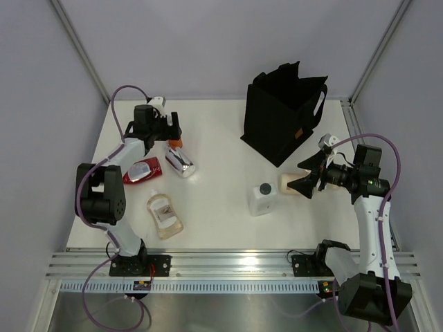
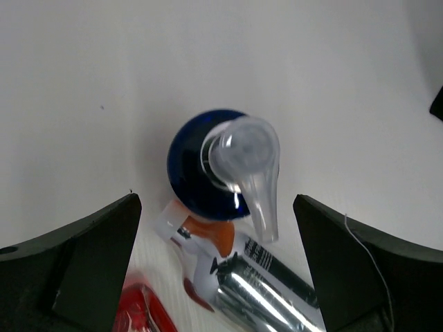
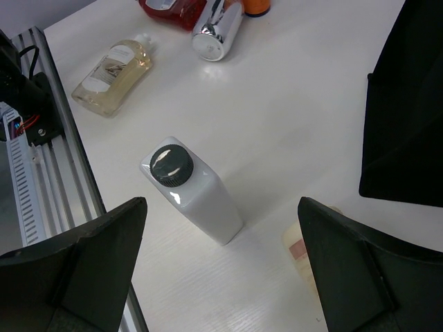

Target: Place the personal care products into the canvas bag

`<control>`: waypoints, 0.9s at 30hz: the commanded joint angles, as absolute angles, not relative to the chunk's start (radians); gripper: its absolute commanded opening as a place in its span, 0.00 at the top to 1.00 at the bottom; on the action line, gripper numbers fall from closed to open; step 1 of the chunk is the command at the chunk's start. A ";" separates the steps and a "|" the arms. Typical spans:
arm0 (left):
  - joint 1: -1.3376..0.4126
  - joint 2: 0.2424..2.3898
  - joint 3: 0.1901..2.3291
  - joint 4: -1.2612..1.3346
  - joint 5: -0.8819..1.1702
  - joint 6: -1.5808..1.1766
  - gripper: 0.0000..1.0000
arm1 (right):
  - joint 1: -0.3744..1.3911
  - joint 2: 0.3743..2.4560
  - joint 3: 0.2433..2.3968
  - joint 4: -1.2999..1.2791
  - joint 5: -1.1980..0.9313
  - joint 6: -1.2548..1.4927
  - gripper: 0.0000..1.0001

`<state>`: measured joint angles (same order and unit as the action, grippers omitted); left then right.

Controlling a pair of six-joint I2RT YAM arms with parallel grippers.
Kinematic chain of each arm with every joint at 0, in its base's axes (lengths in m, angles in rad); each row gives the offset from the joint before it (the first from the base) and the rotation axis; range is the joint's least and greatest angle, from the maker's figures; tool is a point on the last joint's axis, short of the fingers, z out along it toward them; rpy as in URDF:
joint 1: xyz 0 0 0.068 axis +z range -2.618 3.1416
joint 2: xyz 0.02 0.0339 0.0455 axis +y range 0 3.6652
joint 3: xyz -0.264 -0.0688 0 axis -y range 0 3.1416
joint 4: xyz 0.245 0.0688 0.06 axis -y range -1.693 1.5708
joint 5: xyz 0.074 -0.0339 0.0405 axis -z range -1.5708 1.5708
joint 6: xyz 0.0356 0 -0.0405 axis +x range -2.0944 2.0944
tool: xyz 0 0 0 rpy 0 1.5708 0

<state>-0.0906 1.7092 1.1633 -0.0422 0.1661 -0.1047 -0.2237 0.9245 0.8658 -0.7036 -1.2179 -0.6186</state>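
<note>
Boxy black canvas bag, upright, open-topped

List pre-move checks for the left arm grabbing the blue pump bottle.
1. Left tool open: ok.
2. Blue pump bottle between its fingers: ok, standing and roughly centred.
3. Neighbours clear: not ok; the red bottle and silver cylinder lie close beside it.
4. Finger depth on the bottle: cannot tell.
5. Canvas bag upright with its mouth open: ok.
6. Right tool open and out of the way: ok, over by the white bottle.
</note>
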 commanded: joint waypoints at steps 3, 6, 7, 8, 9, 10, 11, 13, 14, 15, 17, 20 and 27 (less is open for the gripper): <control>-0.115 1.776 1.253 0.089 0.094 -0.064 0.04 | -0.233 0.916 0.854 -0.704 -1.264 -0.692 0.00; -0.117 1.816 1.299 0.069 0.081 -0.061 0.09 | -0.235 0.919 0.854 -0.715 -1.259 -0.707 0.01; -0.118 1.825 1.308 0.063 0.078 -0.061 0.10 | -0.236 0.919 0.854 -0.718 -1.258 -0.710 0.00; -0.120 1.833 1.325 0.055 0.078 -0.061 0.12 | -0.238 0.917 0.854 -0.718 -1.256 -0.712 0.01; -0.121 1.841 1.328 0.052 0.074 -0.061 0.14 | -0.238 0.919 0.854 -0.718 -1.253 -0.713 0.00; -0.126 1.844 1.331 0.054 0.055 -0.061 0.17 | -0.239 0.920 0.854 -0.718 -1.252 -0.713 0.01; -0.129 1.844 1.333 0.058 0.048 -0.061 0.20 | -0.239 0.922 0.854 -0.718 -1.252 -0.712 0.00; -0.135 1.842 1.333 0.061 0.037 -0.057 0.31 | -0.239 0.923 0.856 -0.719 -1.250 -0.713 0.01; -0.135 1.844 1.336 0.058 0.041 -0.057 0.37 | -0.239 0.926 0.856 -0.721 -1.252 -0.715 0.00; -0.135 1.844 1.342 0.054 0.044 -0.057 0.42 | -0.241 0.925 0.857 -0.722 -1.250 -0.716 0.01; -0.135 1.847 1.350 0.034 0.055 -0.054 0.53 | -0.241 0.923 0.859 -0.727 -1.250 -0.721 0.01; -0.137 1.844 1.351 0.014 0.069 -0.054 0.71 | -0.247 0.919 0.859 -0.730 -1.252 -0.723 0.00; -0.138 1.795 1.394 -0.034 0.135 -0.122 1.00 | -0.258 0.913 0.862 -0.739 -1.253 -0.729 0.00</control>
